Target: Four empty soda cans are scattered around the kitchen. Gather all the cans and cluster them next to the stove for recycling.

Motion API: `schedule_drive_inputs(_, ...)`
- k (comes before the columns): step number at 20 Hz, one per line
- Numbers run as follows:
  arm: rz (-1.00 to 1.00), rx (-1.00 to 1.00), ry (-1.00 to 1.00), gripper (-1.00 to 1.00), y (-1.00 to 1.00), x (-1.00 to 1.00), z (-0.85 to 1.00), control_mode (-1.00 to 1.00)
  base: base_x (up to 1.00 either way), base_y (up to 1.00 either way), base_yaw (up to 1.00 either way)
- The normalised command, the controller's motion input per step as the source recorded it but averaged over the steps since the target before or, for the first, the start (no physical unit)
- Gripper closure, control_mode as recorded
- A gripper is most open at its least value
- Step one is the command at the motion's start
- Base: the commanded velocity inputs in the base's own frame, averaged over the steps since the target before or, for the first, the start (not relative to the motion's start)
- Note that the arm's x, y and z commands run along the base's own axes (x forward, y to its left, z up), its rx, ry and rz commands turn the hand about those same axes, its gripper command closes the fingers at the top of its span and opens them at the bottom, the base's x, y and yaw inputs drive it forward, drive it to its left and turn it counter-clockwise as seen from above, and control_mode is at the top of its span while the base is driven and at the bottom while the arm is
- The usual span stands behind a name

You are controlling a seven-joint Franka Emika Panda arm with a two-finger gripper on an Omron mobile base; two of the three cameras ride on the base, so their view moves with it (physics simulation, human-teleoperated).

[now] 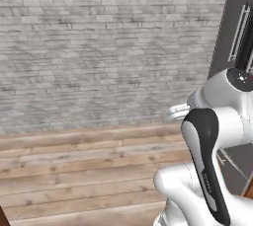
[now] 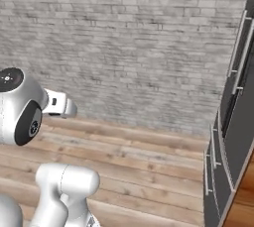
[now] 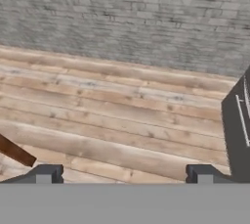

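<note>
Your claw (image 3: 124,174) hangs released, tips spread wide and holding nothing, facing the wood floor (image 3: 107,120), the white brick wall (image 3: 127,17) and a dark cabinet front (image 3: 237,130).

The wood floor (image 1: 74,170) runs in pale planks up to the white brick wall (image 1: 99,47) — bare boards along the wall's foot. A dark cabinet front (image 2: 233,137) stands on the floor, right of the wall.

no legible text, labels or signs
</note>
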Motion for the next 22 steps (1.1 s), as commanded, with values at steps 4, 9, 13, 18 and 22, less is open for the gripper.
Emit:
schedule_drive_inputs(4, 0.00, 0.00, 0.00, -1.00, 0.00, 0.00, 0.00, 1.00, 0.32, 0.00, 0.34)
schedule_drive_inputs(9, 0.00, 0.00, 0.00, -1.00, 0.00, 0.00, 0.00, 1.00, 0.60, -0.15, 0.28)
schedule_drive_inputs(13, 0.00, 0.00, 0.00, -1.00, 0.00, 0.00, 0.00, 1.00, 0.62, -0.61, 0.21)
schedule_drive_inputs(18, 0.00, 0.00, 0.00, -1.00, 0.00, 0.00, 0.00, 1.00, 0.75, -0.78, 0.07)
schedule_drive_inputs(22, 0.00, 0.00, 0.00, -1.00, 0.00, 0.00, 0.00, 1.00, 0.84, -0.54, 0.22)
